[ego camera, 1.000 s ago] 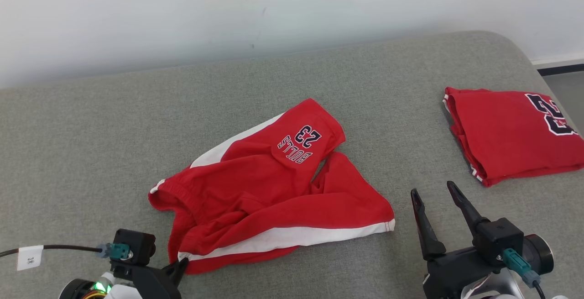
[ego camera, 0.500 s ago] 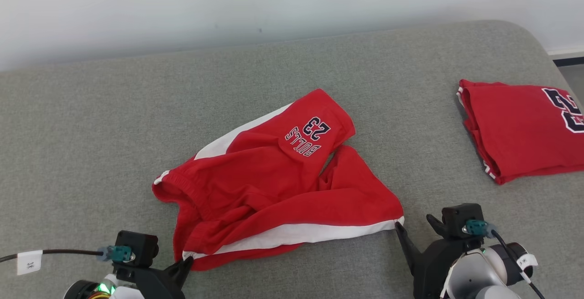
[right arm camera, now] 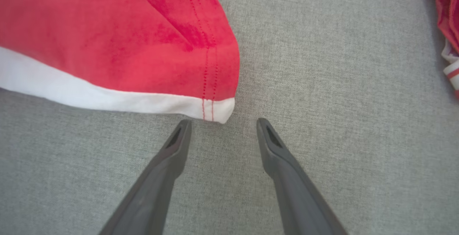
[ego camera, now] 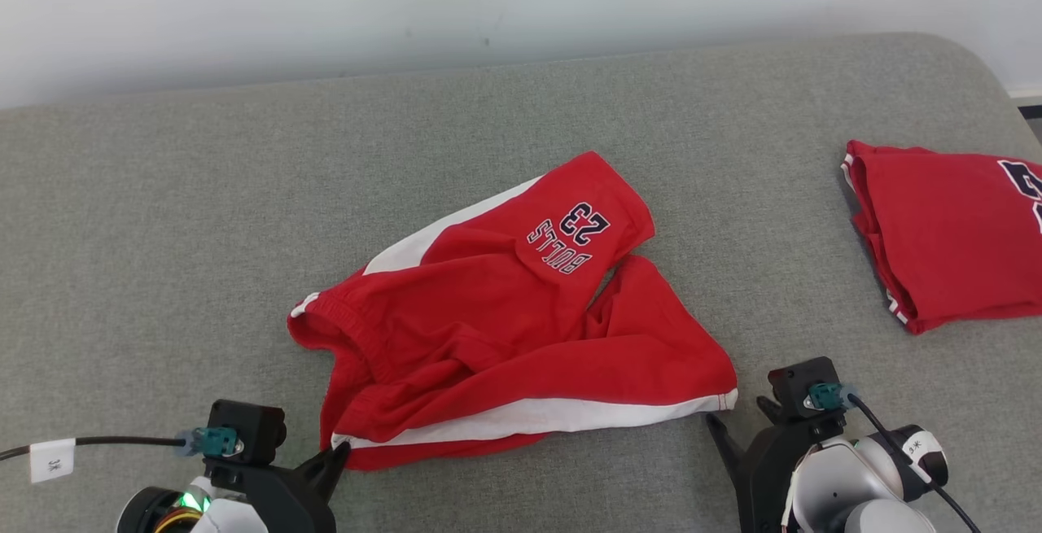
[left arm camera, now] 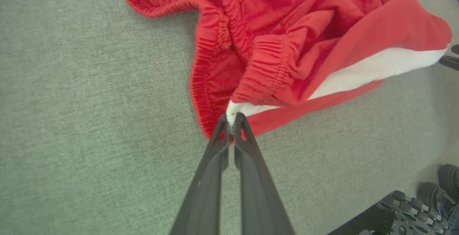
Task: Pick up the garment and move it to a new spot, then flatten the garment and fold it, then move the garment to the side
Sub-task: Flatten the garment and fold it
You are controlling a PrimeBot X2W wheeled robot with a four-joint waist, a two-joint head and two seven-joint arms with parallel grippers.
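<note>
The garment [ego camera: 505, 321] is a pair of red shorts with white side stripes and "BULLS 23" print, lying crumpled mid-table. My left gripper [ego camera: 340, 453] [left arm camera: 231, 120] is shut on the shorts' near-left white waistband corner [left arm camera: 233, 108]. At the near right, my right gripper [ego camera: 733, 427] [right arm camera: 223, 122] stands open, its fingertips [right arm camera: 184, 125] just short of the white hem corner [right arm camera: 220, 111] of the shorts [right arm camera: 125, 48], with nothing between them.
The grey fabric-covered table [ego camera: 163, 232] carries a second red garment [ego camera: 952, 232], folded, at the far right; its edge [right arm camera: 448, 30] shows in the right wrist view. A pale wall runs behind. The robot's base [left arm camera: 412, 210] shows below the table's near edge.
The head camera has shifted, moving the whole scene. My right gripper dropped low and came in toward the shorts' near-right hem corner. The left gripper stayed shut on the waistband corner.
</note>
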